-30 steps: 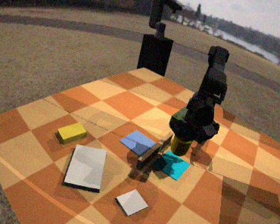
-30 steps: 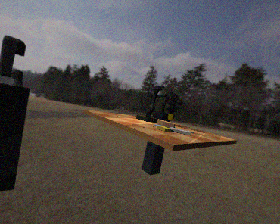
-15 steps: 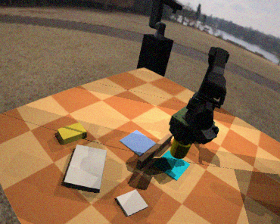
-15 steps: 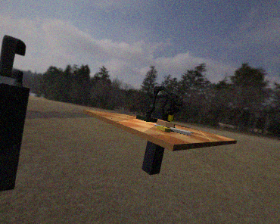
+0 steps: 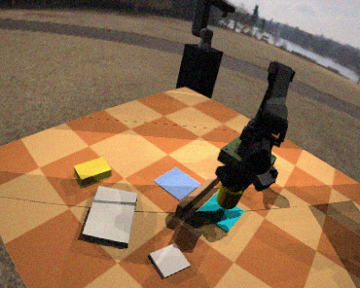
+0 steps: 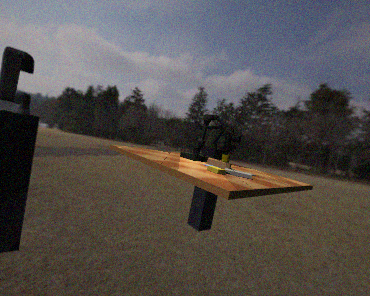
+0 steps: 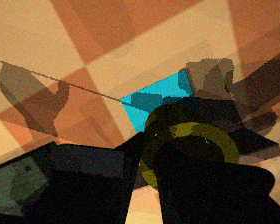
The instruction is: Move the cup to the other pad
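Observation:
The yellow cup is upright or nearly so, over the cyan pad. It looks a little above the pad, but whether they touch is hard to tell. My gripper is shut on the cup's wall, with the fingers at the near side in the wrist view. The inside of the cup is dark and partly hidden by a finger, so no marbles can be made out. The blue pad lies bare, left of the cyan pad in the top view.
A long brown bar stands between the pads. A white-grey box, a yellow block and a small white tile lie on the checkered table. A dark green part shows on the arm.

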{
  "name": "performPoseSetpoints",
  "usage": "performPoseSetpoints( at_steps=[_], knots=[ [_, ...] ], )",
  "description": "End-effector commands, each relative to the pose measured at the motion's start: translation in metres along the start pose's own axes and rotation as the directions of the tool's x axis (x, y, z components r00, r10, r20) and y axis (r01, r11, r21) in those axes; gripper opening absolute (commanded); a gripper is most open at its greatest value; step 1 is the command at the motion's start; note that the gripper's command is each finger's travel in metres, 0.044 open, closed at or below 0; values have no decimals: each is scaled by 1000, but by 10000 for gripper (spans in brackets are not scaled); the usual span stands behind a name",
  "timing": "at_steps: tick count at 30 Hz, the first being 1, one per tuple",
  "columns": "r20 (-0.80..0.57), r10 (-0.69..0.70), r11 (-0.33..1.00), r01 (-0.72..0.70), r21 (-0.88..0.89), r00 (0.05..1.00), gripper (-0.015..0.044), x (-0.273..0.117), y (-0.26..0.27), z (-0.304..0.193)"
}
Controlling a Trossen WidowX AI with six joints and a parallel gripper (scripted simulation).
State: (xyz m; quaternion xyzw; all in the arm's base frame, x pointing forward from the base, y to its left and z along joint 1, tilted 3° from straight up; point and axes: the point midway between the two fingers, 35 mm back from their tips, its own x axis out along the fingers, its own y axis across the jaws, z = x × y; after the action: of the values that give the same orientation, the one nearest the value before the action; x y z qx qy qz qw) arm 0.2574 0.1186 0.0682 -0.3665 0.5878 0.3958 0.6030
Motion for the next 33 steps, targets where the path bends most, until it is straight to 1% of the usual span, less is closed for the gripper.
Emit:
performPoseSetpoints(
  at_steps=[1, 23, 33],
  knots=[
    [3, 5, 1000, -5, 6, 1000, 0, 6, 1, 0],
    [3, 5, 1000, -5, 6, 1000, 0, 40, 3, 0],
    [-1, 1, 1000, -1, 0, 1000, 0, 37, 2, 0]
  ],
)
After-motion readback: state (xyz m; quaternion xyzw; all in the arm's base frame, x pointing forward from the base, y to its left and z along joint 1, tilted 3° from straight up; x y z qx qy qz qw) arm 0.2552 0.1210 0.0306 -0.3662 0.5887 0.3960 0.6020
